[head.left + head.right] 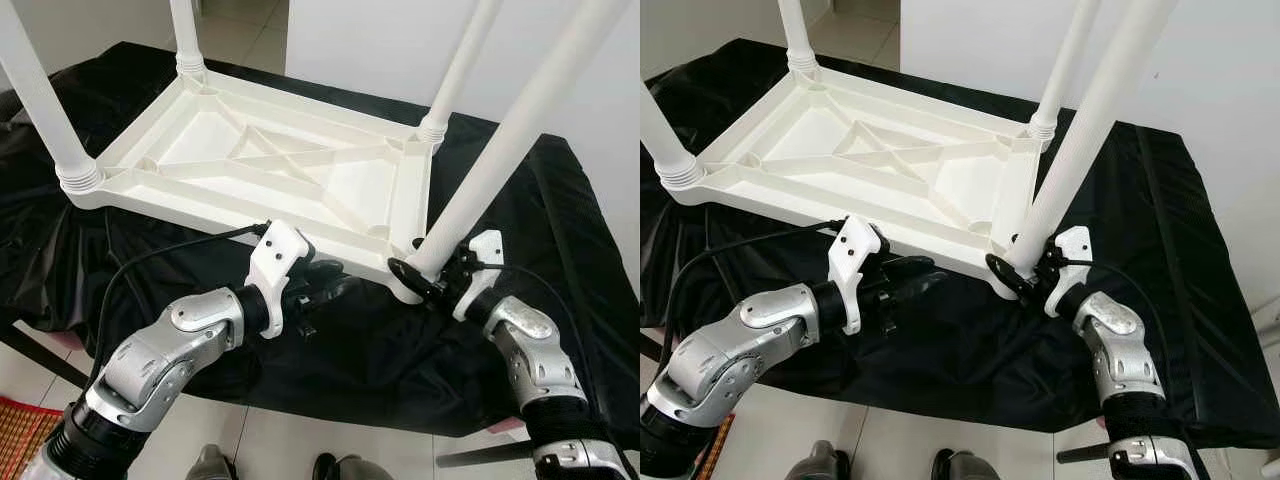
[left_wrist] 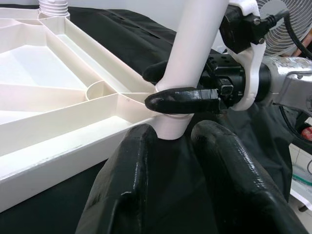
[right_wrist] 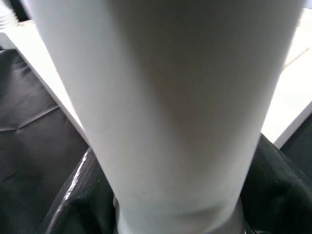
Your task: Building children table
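Observation:
A white plastic children's table lies upside down on a black cloth. Three white legs stand up from its corners: near left, far left and far right. The fourth leg leans at a slant, its lower end at the near right corner. My right gripper is shut on that leg just above its base, and one black finger wraps its front. My left gripper hovers at the table's front edge, open and holding nothing, pointing toward the leg's base.
The black cloth drapes over the whole work surface and hangs off its front. A white wall stands close behind on the right. A fan is beyond the right arm. A woven mat lies on the tiled floor at the lower left.

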